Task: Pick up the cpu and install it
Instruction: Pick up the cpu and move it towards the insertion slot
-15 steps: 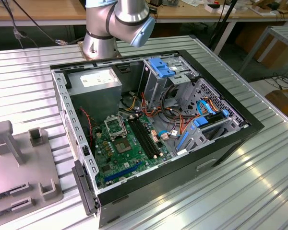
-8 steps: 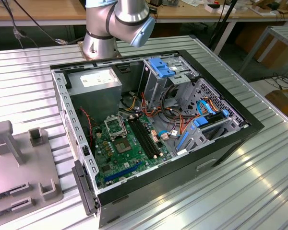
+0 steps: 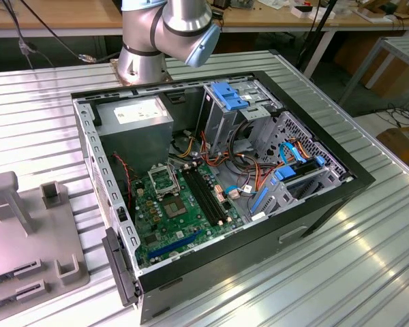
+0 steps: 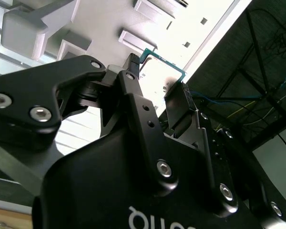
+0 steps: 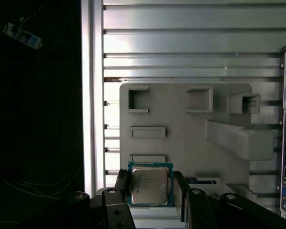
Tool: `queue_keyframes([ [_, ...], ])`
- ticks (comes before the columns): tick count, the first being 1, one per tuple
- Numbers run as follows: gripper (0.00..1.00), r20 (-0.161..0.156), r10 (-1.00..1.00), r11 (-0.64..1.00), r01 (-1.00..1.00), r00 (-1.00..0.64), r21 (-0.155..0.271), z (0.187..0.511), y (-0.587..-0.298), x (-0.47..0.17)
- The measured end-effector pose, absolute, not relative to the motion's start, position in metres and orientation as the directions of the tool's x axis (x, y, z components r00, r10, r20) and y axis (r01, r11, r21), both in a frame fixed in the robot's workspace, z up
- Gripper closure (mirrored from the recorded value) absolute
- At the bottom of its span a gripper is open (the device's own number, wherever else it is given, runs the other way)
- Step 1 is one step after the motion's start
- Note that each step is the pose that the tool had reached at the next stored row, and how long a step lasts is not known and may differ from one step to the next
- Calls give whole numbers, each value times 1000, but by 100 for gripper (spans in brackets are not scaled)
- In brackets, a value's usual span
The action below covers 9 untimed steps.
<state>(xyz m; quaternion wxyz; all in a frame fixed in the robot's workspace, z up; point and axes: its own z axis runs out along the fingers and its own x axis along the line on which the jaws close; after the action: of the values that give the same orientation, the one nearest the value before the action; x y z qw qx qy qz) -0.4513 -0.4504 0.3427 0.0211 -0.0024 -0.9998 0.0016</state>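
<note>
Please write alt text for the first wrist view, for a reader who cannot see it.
The gripper holds the cpu by two opposite edges, with its metal lid facing the camera. Beyond it lie a grey fixture tray with empty slots and a ribbed metal table.

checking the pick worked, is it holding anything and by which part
The cpu, pinched between the jaws by two opposite side edges, its flat metal top facing the first wrist view.
</note>
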Motion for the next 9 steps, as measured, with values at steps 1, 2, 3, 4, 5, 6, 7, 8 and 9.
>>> queue_keyframes([
  [1,53,42,5,1000,5,-999,-3,343,-450,-451],
  [2,53,42,5,1000,5,-999,-3,343,-450,-451],
  [3,53,43,5,1000,5,-999,-3,344,-450,-451],
  [4,53,43,5,1000,5,-999,-3,345,-450,-451],
  [5,53,43,5,1000,5,-999,-3,345,-450,-451],
  [6,53,43,5,1000,5,-999,-3,346,-450,-451],
  [7,53,43,5,1000,5,-999,-3,347,-450,-451],
  [8,53,44,5,1000,5,-999,-3,348,-450,-451],
  [9,53,44,5,1000,5,-999,-3,349,-450,-451],
])
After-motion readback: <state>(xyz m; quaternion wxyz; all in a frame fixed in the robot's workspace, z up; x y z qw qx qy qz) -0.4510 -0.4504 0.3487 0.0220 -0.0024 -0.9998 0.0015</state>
